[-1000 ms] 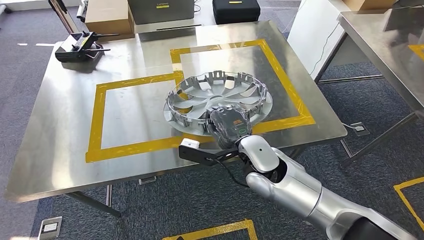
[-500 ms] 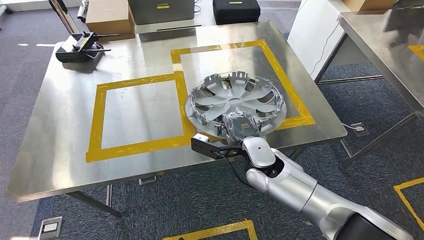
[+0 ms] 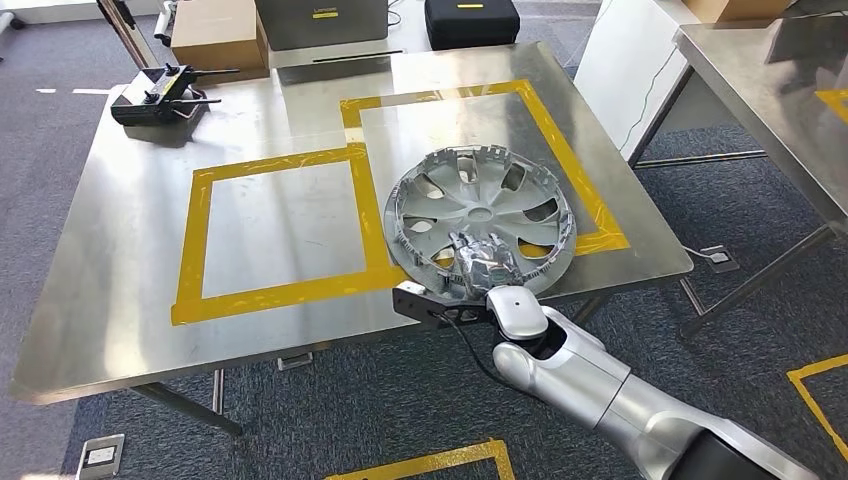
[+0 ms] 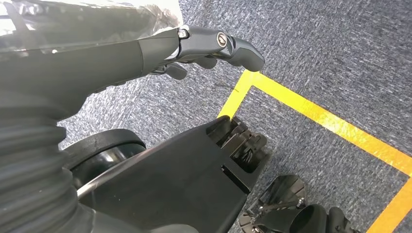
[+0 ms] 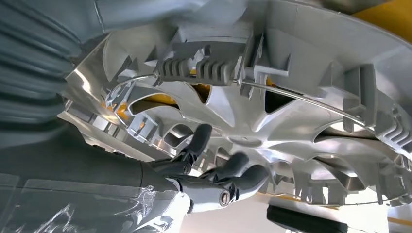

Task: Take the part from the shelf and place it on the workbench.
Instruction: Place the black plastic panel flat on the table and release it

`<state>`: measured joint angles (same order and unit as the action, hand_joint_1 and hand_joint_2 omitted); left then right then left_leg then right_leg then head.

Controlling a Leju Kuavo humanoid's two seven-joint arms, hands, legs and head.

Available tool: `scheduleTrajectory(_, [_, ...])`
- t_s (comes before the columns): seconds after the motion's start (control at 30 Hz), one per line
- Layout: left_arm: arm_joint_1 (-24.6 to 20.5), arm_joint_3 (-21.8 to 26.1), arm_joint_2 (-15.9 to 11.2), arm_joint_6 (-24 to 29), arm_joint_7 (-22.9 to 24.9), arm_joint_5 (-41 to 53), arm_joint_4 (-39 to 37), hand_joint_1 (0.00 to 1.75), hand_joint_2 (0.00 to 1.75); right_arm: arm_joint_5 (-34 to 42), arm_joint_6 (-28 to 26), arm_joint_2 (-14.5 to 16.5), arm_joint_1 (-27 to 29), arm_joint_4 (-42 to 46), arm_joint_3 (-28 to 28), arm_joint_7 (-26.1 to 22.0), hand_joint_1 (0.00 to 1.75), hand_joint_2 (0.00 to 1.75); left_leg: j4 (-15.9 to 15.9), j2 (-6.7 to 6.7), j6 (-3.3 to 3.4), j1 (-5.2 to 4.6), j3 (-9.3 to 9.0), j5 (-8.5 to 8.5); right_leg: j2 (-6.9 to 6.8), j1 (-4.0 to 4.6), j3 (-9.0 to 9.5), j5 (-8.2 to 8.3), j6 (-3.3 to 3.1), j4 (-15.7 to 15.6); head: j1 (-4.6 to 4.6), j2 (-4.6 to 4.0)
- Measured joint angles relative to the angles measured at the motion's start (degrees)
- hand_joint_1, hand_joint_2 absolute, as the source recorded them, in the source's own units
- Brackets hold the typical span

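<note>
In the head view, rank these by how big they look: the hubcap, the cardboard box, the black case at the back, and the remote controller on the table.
1. hubcap, clearly largest.
2. cardboard box and black case: look alike; both are cut off by the frame edge and farther away, so unranked.
3. remote controller, looks smallest.

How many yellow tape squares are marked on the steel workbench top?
2: the left square lies bare; the right square holds the hubcap, which hides part of its tape and which the right hand grips.
</note>
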<state>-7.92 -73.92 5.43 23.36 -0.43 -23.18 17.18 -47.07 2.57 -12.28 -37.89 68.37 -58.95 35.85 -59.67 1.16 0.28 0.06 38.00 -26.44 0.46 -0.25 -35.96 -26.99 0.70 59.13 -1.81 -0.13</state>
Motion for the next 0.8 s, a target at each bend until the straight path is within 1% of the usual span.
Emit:
scheduleTrajectory(0.1, [0.1,0.0,0.0,0.3,-0.2,0.0,0.0,0.0,0.0,0.3,-0.9,0.0,0.3,-0.3,0.0,-0.5,0.0,0.0,0.0,0.0,-0.01,0.0,-0.02,0.0,0.0,0.0,0.01,0.0,0.0,0.0,0.0,0.0])
scheduleTrajectory(0.17, [0.1,0.0,0.0,0.8,-0.4,0.0,0.0,0.0,0.0,0.9,-2.6,0.0,0.6,-0.3,0.1,-1.1,0.0,0.0,0.0,0.0,-0.01,0.0,-0.02,0.01,0.0,0.0,0.02,0.0,0.0,0.0,0.0,0.0])
scheduleTrajectory(0.27, [0.1,0.0,0.0,1.6,-0.9,0.2,0.0,0.0,0.0,2.4,-6.5,0.1,1.0,-0.2,0.6,-2.5,0.0,0.0,0.0,0.0,-0.02,0.0,-0.04,0.01,0.01,0.0,0.03,0.0,0.0,0.0,0.0,0.0])
scheduleTrajectory(0.33, [0.2,0.0,0.0,2.3,-1.6,0.2,0.0,0.0,0.0,4.9,-10.6,0.2,1.6,0.7,1.2,-4.4,0.0,0.0,0.0,0.0,-0.03,0.0,-0.06,0.01,0.01,0.0,0.04,0.0,0.0,0.0,0.0,0.0])
scheduleTrajectory(0.43, [0.5,0.3,0.0,3.6,-3.8,-0.6,0.0,0.0,0.0,13.7,-19.0,0.3,3.6,4.1,3.1,-10.9,0.0,0.0,0.0,0.0,-0.04,0.0,-0.09,0.0,0.01,0.0,0.06,-0.01,-0.01,0.0,0.01,0.0])
scheduleTrajectory(0.53, [1.1,0.8,0.0,4.1,-5.7,-2.2,0.0,0.0,0.0,23.1,-24.5,0.2,6.2,9.3,5.6,-18.2,0.0,0.0,0.0,-0.01,-0.06,0.0,-0.12,-0.01,0.02,0.0,0.08,-0.03,-0.03,0.0,0.0,0.0])
scheduleTrajectory(0.67, [1.8,1.8,0.0,4.2,-7.5,-4.2,0.0,0.0,0.0,33.4,-28.6,0.2,9.4,18.3,8.2,-27.8,0.0,0.0,0.0,-0.02,-0.13,0.0,-0.22,-0.06,0.04,0.0,0.13,-0.06,-0.08,0.0,0.01,0.0])
scheduleTrajectory(0.73, [2.0,2.3,-0.1,4.2,-8.0,-4.8,0.0,0.0,0.0,36.8,-29.7,0.1,10.6,23.3,9.2,-31.2,0.0,0.0,0.1,-0.03,-0.16,0.0,-0.29,-0.09,0.04,0.0,0.2,-0.09,-0.13,0.0,0.0,0.0])
scheduleTrajectory(0.8, [2.1,2.7,-0.1,4.2,-8.1,-5.2,0.0,0.0,0.0,38.9,-30.4,0.0,11.6,27.7,10.0,-33.6,0.0,0.0,0.1,-0.04,-0.18,0.0,-0.42,-0.12,0.06,0.0,0.3,-0.13,-0.17,0.0,0.01,0.0])
